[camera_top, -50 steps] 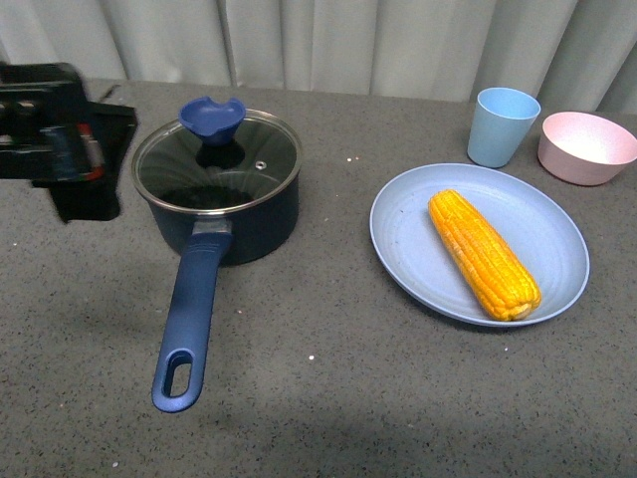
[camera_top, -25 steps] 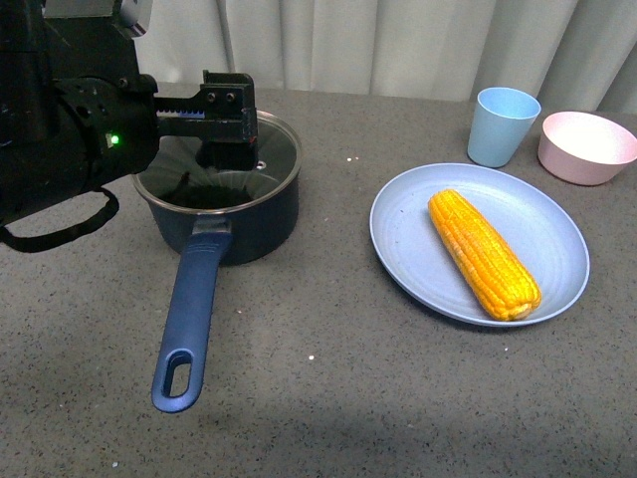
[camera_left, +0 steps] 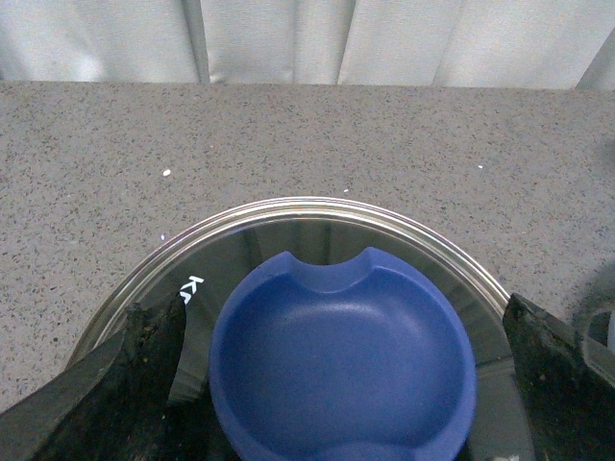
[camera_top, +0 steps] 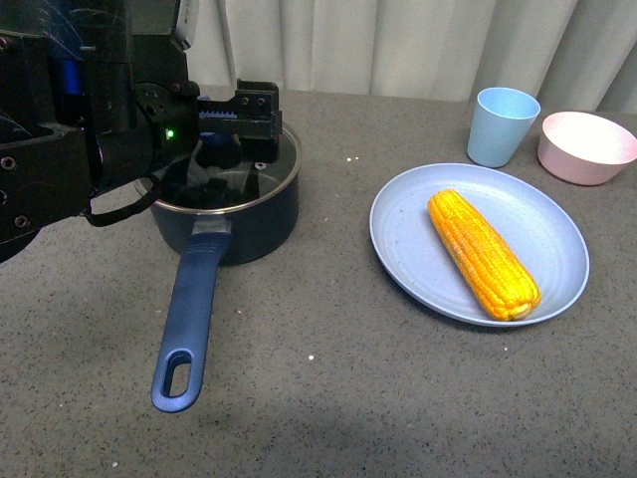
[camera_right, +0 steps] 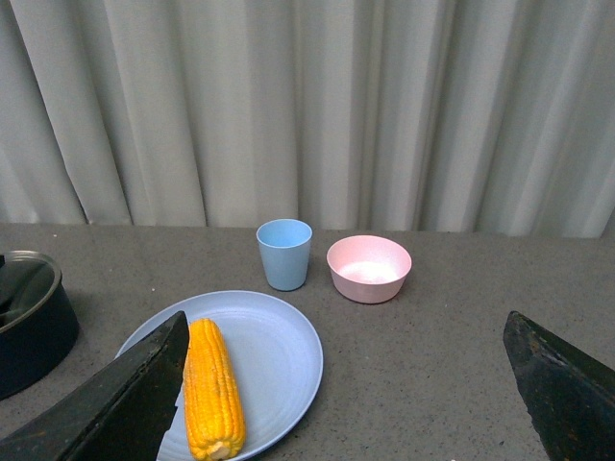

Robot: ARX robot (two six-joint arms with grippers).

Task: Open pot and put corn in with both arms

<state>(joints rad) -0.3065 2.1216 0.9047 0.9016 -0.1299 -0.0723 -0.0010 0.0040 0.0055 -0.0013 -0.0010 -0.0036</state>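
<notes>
The dark blue pot (camera_top: 244, 221) stands at the left of the table with its glass lid (camera_left: 423, 250) on and its long handle (camera_top: 189, 319) pointing toward me. My left gripper (camera_top: 221, 159) hangs open over the lid. Its two fingers (camera_left: 125, 384) stand either side of the blue lid knob (camera_left: 341, 355) without touching it. The yellow corn (camera_top: 485, 254) lies on a light-blue plate (camera_top: 557, 224) at the right. My right gripper (camera_right: 341, 403) is open and empty, held above the table on the near side of the corn (camera_right: 213, 389). It does not show in the front view.
A light-blue cup (camera_top: 503, 124) and a pink bowl (camera_top: 585, 147) stand behind the plate at the far right. A grey curtain closes off the back of the table. The pot's rim (camera_right: 29, 288) shows at the edge of the right wrist view.
My left arm has swung in from the table's left edge to above the pot, and now hides the lid knob in the front view. Pot, corn and plate have not moved.
</notes>
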